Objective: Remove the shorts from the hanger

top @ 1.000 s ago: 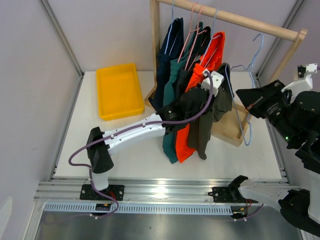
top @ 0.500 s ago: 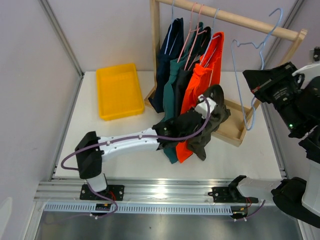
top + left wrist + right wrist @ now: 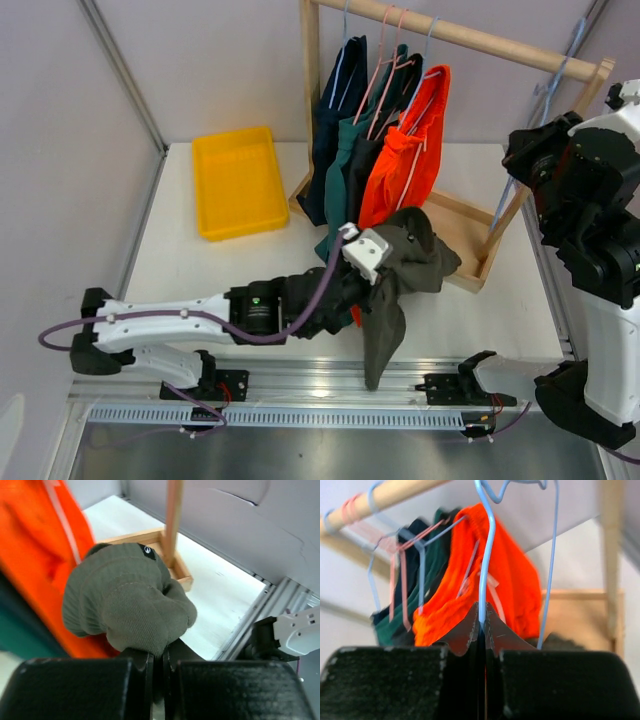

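The olive green shorts (image 3: pixel 405 262) are off the light blue hanger (image 3: pixel 560 70) and hang bunched from my left gripper (image 3: pixel 375 285), one leg dangling toward the near rail. In the left wrist view the jaws (image 3: pixel 159 655) are shut on the olive fabric (image 3: pixel 127 600). My right gripper (image 3: pixel 522 150) is raised at the right end of the rack, shut on the bare hanger wire (image 3: pixel 482 555). Orange shorts (image 3: pixel 405 160), teal shorts (image 3: pixel 345 165), black shorts (image 3: pixel 375 150) and navy shorts (image 3: pixel 335 100) still hang on the wooden rail (image 3: pixel 470 40).
A yellow tray (image 3: pixel 238 180) sits at the back left of the white table. The rack's wooden base frame (image 3: pixel 465 235) lies right behind the olive shorts. Grey walls enclose the table on three sides.
My left arm pulled the olive shorts toward the near edge, clear of the hanger. My right gripper lifted the empty blue hanger up and to the right.
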